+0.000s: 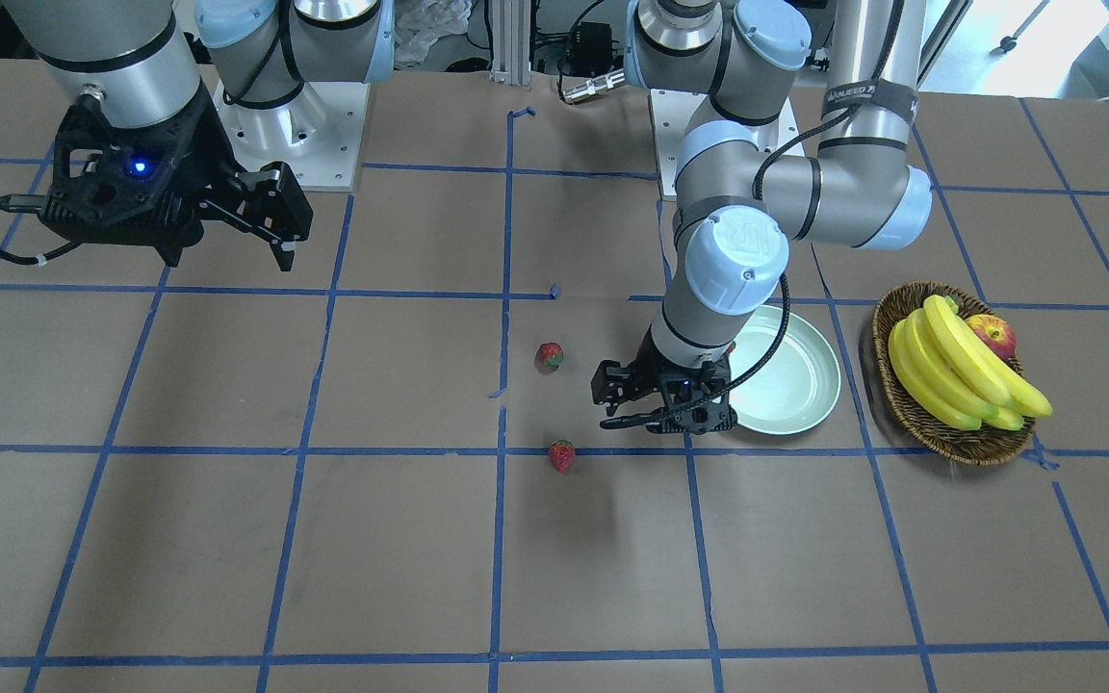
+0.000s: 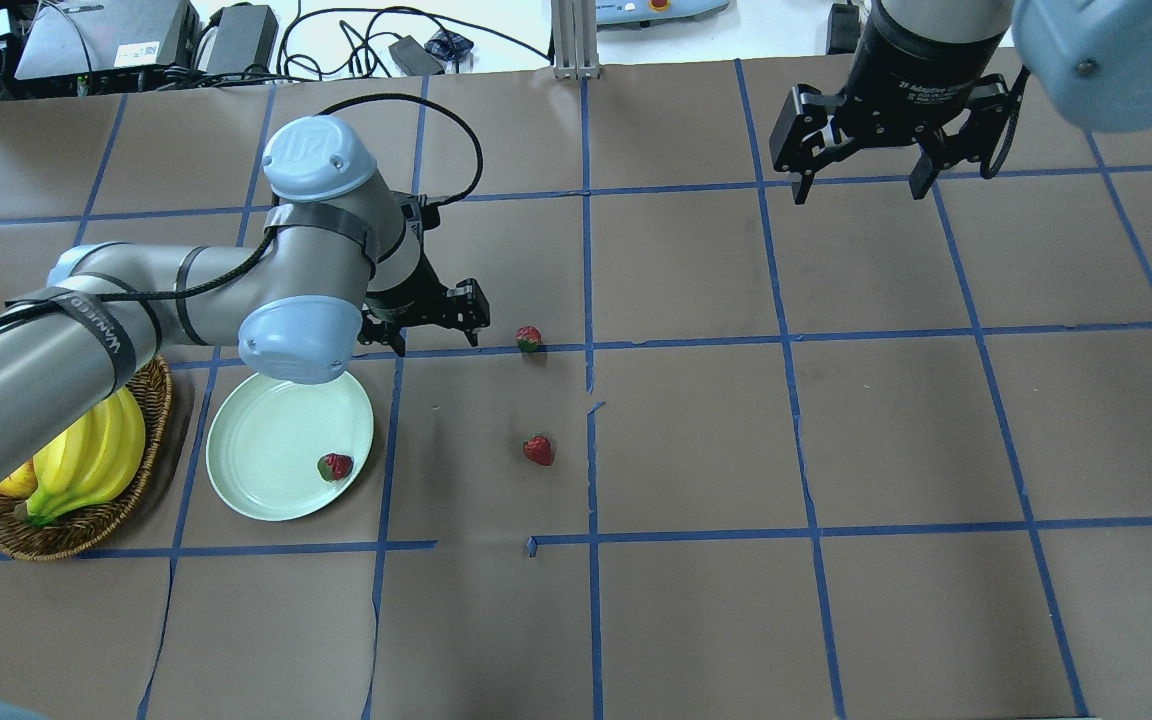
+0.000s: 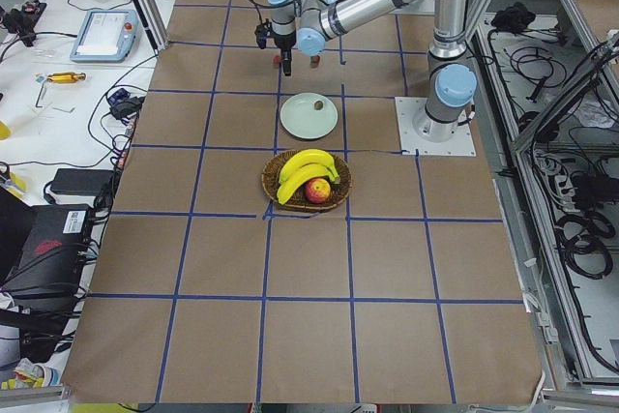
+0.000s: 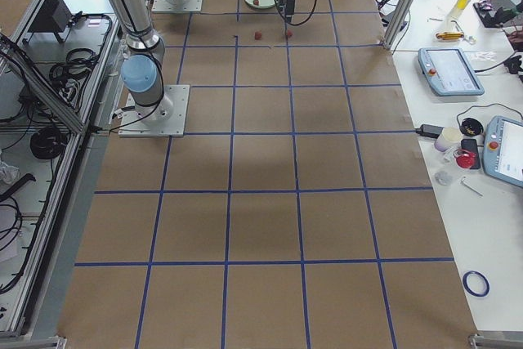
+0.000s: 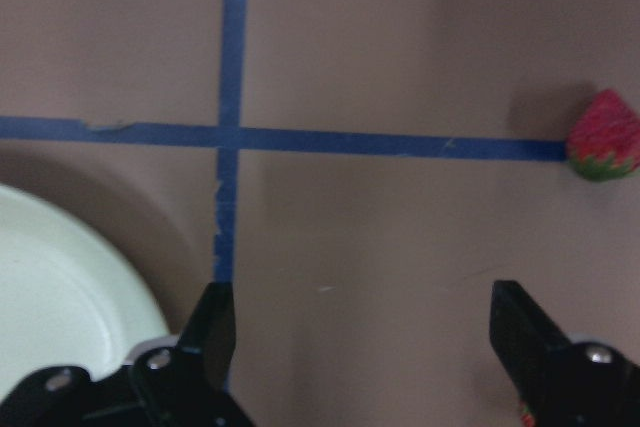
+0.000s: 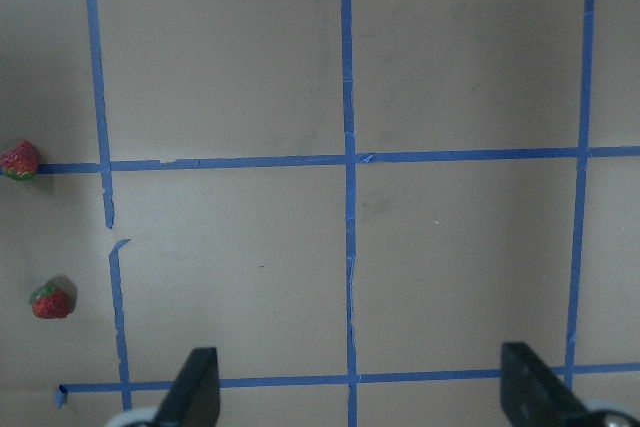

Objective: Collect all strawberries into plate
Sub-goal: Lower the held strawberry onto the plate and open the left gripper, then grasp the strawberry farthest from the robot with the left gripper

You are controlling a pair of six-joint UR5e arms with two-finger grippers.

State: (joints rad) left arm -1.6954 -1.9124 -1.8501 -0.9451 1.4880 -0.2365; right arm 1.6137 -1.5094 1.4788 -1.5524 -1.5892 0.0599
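Claw [image 2: 438,343], left, spread beside plate [image 2: 266,450]

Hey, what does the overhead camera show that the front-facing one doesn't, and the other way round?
Only the overhead view shows the plated strawberry lying inside the plate. From the front, the left arm blocks that spot. Only the front-facing view plainly shows the red apple beside the bananas in the basket. Both show the tape-line strawberry and the bare-paper strawberry outside the plate, the left gripper open, and the right gripper open.
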